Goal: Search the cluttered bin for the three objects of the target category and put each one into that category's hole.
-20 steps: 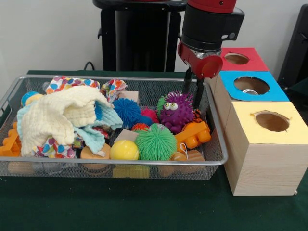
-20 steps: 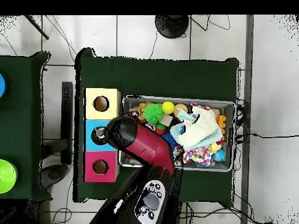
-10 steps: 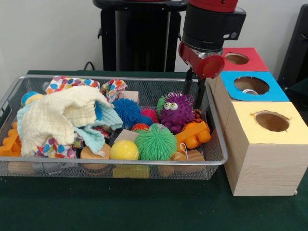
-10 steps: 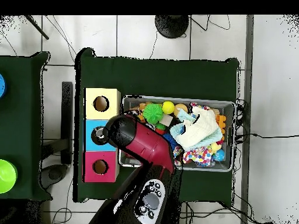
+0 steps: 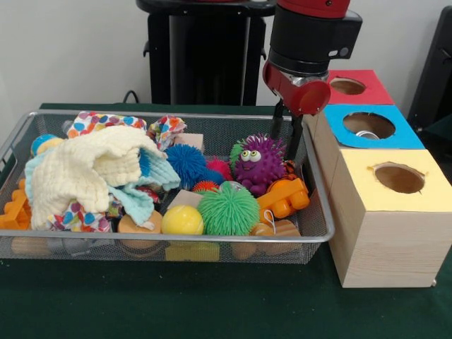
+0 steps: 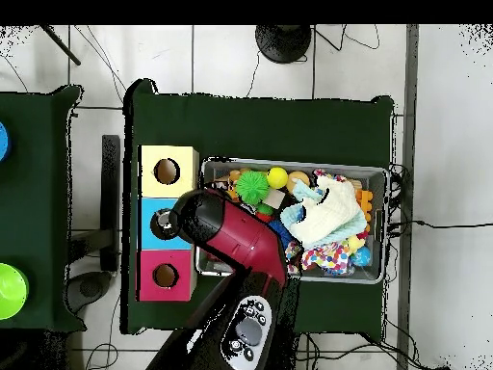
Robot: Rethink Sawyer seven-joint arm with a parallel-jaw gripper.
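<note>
Moved: gripper [image 5: 284, 145] edges a touch toward the frame's right, nearer the boxes; everything else lies as before.
Front row: yellow ball [image 5: 182, 220], green spiky ball [image 5: 227, 210] and orange toy [image 5: 284, 198] crowd the near rim of the bin [image 5: 169, 240].
Left half: pale cloth [image 5: 92, 173] heaps over whatever lies beneath it.
Cans: none shows in the bin; any left are likely buried under the cloth or toys.
Jaws: spread apart and holding nothing, hanging by the bin's right wall, just right of the purple spiky toy [image 5: 258, 164].
Key relation: unsearched clutter lies left of and below the jaws; the blue hole [image 5: 369, 125] lies right.
Hole: a silvery glint [image 5: 365, 133] shows inside, perhaps a can.
</note>
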